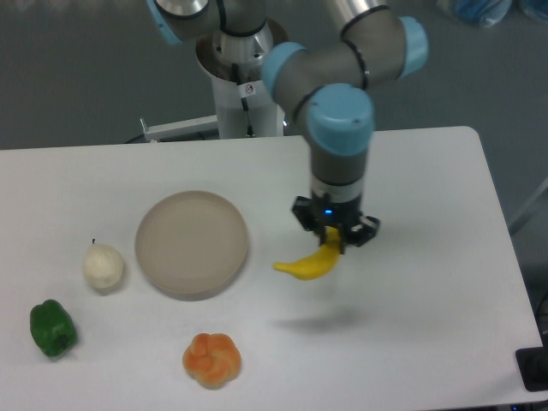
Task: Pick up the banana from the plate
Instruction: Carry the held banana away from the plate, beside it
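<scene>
- Where the gripper (336,236) hangs over the table (428,257), its two fingers are clenched on the upper end of the banana (310,264), which dangles below and to the camera's left of them.
- From the clamped end the banana's long axis slopes down and leftward in the camera view, its free tip pointing back toward the plate (192,244).
- A soft shadow on the table, lower in the frame than the fruit and apart from it, suggests the banana is in the air and touching nothing but the fingers.
- The plate lies clear to the camera's left of the banana, with bare tabletop between its rim and the free tip, and nothing rests on it.
- Judging by this, the pick itself looks done; any further move turns on that off-centre end grip, since the long free part could swing.
- Farther out sit a white onion-like vegetable (103,266), a green pepper (52,328) and an orange bun-like item (211,360), all well apart from the gripper.
</scene>
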Robot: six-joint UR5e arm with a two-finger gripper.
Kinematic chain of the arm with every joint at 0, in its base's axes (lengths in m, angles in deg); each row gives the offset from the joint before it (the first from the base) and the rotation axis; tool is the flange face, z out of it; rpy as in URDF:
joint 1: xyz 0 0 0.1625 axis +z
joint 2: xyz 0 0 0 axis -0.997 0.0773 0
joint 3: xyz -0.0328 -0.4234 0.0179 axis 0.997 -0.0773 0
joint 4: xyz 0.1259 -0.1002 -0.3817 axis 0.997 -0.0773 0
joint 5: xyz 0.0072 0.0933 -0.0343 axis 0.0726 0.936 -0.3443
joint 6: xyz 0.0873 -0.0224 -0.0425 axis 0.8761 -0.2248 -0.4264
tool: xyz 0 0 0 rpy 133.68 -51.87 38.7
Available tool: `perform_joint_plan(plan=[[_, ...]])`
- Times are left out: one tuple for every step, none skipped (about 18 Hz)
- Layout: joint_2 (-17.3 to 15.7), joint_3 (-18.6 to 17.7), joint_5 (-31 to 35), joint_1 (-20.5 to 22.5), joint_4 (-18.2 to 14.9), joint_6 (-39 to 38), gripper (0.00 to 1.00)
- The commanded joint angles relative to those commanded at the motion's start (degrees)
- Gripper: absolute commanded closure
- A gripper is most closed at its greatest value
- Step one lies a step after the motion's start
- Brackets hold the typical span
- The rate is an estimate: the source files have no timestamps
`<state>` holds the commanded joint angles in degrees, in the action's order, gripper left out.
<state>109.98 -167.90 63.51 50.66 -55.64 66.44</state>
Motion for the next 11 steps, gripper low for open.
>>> perform_joint_plan(plan=[[1.75, 1.4, 0.0, 0.7, 0.0, 1.66, 1.0], [3.16, 2.37, 0.0, 1.06, 0.09, 3.07, 1.0], [5.09, 3.69, 0.09, 1.15, 0.09, 4.83, 1.0], [6.24, 4.74, 0.18, 1.15, 0.26, 5.28, 1.0], [6.95, 5.89, 0.18, 1.23, 0.0, 5.46, 1.0], [7.65, 6.85, 0.09, 1.76, 0.0, 6.07, 1.0], [8.09, 7.65, 0.09, 2.28, -0.09, 6.68, 1.0], [8.18, 8.18, 0.09, 2.38, -0.17, 7.73, 1.0], [8.18, 8.27, 0.09, 2.64, -0.87, 10.18, 1.0], [8.18, 8.44, 0.09, 2.64, -1.05, 11.68, 1.0], [8.18, 8.53, 0.09, 2.64, -1.05, 12.48, 1.0]])
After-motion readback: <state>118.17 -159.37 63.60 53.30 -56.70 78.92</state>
